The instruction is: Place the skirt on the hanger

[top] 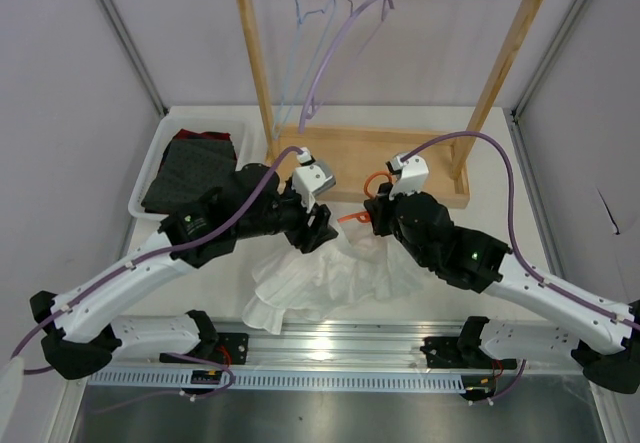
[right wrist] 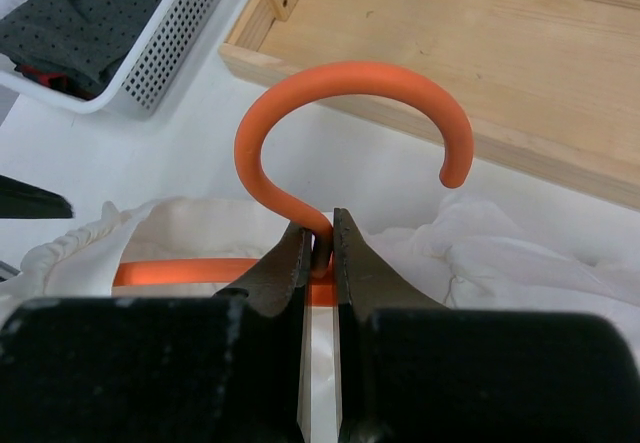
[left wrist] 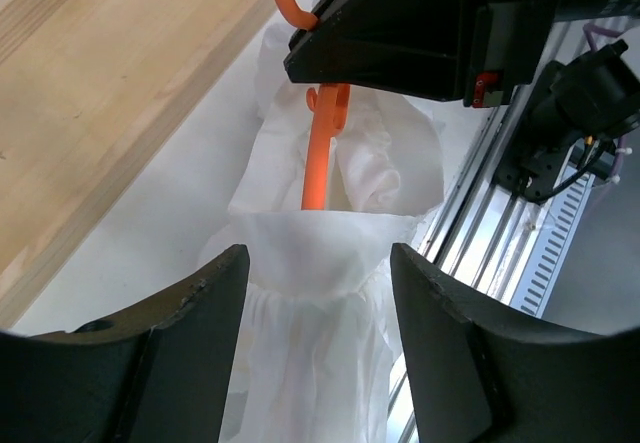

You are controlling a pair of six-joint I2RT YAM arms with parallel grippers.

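White tabletop [top: 500, 198] fronts a wooden rack [top: 350, 153]; the skirt [top: 320, 275] lies bunched on it between both arms; the hanger [right wrist: 350, 75] sits at its waist, one orange arm slipped inside the fabric; the right gripper [right wrist: 321, 239] is clenched on the hanger's neck below the hook; the left gripper [left wrist: 318, 259] is released, jaws wide on either side of the waistband.
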